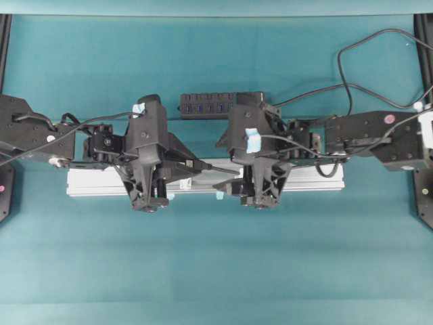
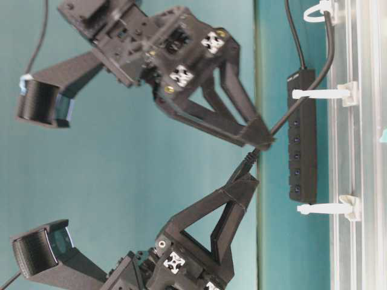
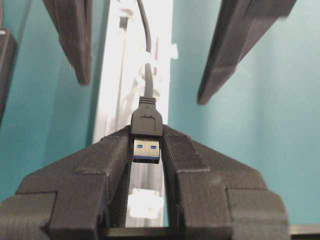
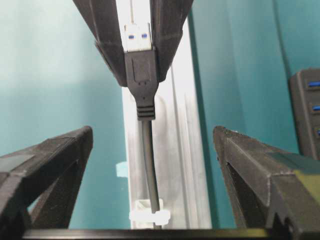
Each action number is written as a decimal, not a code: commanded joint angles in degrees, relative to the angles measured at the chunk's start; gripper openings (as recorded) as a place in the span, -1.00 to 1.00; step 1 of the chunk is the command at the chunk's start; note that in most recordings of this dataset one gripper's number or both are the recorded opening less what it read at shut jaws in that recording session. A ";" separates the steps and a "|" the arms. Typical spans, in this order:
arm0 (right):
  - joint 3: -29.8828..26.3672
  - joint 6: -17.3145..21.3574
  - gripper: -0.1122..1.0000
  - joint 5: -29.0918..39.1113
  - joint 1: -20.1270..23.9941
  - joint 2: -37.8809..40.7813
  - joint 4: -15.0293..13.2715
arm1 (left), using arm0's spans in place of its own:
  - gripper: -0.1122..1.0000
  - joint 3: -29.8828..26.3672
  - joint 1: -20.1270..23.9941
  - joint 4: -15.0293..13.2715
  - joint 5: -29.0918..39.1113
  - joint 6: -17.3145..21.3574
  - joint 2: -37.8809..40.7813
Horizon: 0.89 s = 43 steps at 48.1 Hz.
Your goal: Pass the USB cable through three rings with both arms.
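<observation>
1. My left gripper (image 3: 146, 145) is clamped on the plug (image 3: 147, 131) of the USB cable (image 4: 150, 165), its metal end lying back between the fingers (image 3: 102, 170)
2. My right gripper (image 4: 152, 145) has its jaws spread wide, one either side of the cord, touching nothing
3. From the plug the cord drops to the silver rail (image 1: 311, 181) and runs through a white ring (image 4: 150, 216) just below my right gripper
4. From table level I see three rings (image 2: 323, 93) standing along the rail, with the cord already through two of them
5. The black hub bar (image 1: 206, 105) lies just behind the rail on the teal table (image 1: 216, 271)
</observation>
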 commanded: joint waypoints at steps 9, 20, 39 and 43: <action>-2.55 0.35 -0.05 -0.62 0.00 1.49 -0.09 | -0.44 -0.79 0.00 0.09 -0.26 0.00 -0.97; -3.52 0.35 -0.35 -0.62 0.00 2.11 -0.09 | -0.44 -0.79 0.00 0.18 -0.26 0.09 -0.97; -3.78 0.18 -0.91 0.35 0.26 2.20 0.00 | -0.44 -0.35 0.09 0.18 1.93 -0.18 -1.05; -4.57 0.18 -0.91 0.97 0.35 2.46 -0.09 | -0.44 -0.26 0.26 0.09 2.99 -0.26 -1.05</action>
